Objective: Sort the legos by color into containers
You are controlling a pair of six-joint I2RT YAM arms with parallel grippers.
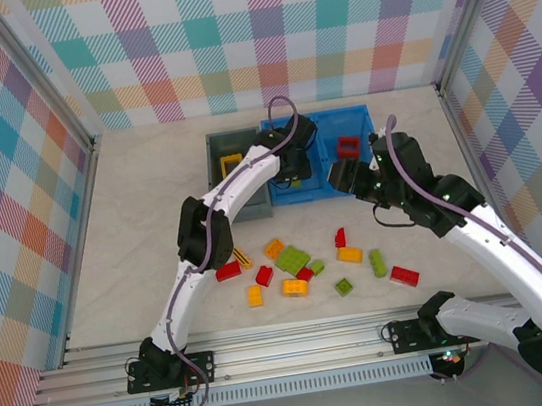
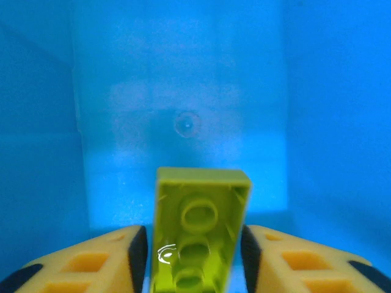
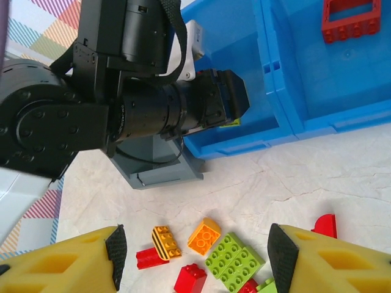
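My left gripper [image 1: 292, 173] reaches down into the left compartment of the blue bin [image 1: 315, 116]. A lime green brick [image 2: 198, 226] stands, underside towards the camera, between its open fingers [image 2: 91, 262], with a thin gap showing on the left side. My right gripper [image 3: 197, 256] hangs open and empty over the right compartment, near the bin's front wall [image 3: 244, 143]. A red frame [image 1: 348, 146] lies in the right compartment. The grey bin [image 1: 220, 185] holds a yellow frame [image 1: 232, 160].
Several loose bricks lie in front of the bins: a green plate [image 1: 292, 259], a red brick [image 1: 227, 270], orange ones [image 1: 349, 254], a red one [image 1: 404, 276] at the right. Chequered walls close off the table on three sides.
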